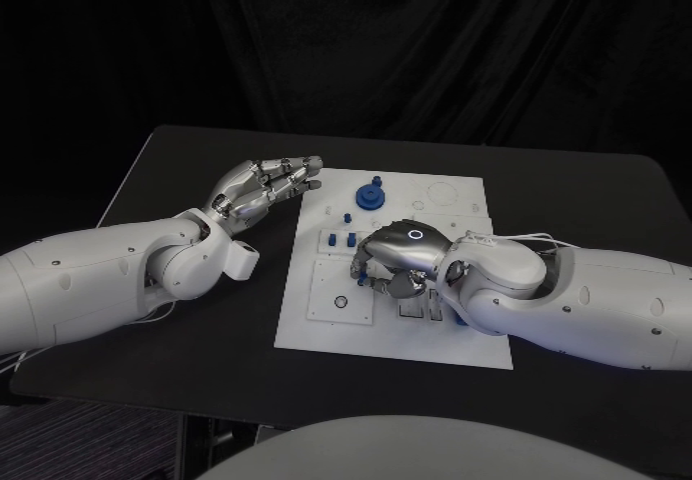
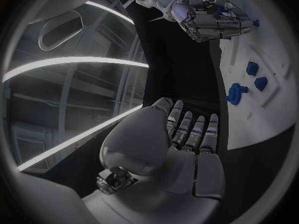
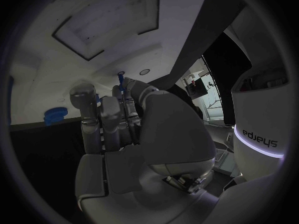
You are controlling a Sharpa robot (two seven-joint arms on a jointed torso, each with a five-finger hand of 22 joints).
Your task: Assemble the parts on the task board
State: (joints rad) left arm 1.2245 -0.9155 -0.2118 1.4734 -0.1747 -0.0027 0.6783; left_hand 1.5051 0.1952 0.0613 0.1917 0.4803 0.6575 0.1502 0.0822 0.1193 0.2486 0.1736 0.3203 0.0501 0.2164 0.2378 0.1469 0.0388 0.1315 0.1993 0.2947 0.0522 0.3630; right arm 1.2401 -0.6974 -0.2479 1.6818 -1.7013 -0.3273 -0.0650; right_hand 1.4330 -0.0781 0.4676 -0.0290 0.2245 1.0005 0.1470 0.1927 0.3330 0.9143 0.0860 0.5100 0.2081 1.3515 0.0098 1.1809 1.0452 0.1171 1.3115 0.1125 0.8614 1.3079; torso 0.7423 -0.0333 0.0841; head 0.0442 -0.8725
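The white task board [image 1: 329,322] lies mid-table. My right hand [image 1: 395,262] hovers over its middle with fingers curled. In the right wrist view its fingertips [image 3: 132,88] pinch a thin blue pin [image 3: 121,79] above the board [image 3: 93,59]. A round blue gear-like part [image 1: 372,194] stands near the board's far edge and shows again in both wrist views [image 3: 55,115] [image 2: 236,92]. Small blue pieces [image 1: 342,240] sit left of the right hand. My left hand [image 1: 268,184] is held beside the board's far left corner, fingers [image 2: 190,129] stretched out and holding nothing.
The black table [image 1: 173,170] extends around the board, with bare surface on the left and beyond the board. Two small blue blocks [image 2: 255,74] lie on the board [image 2: 268,114] near the gear. The lower left panel of the board has a small ring hole [image 1: 340,301].
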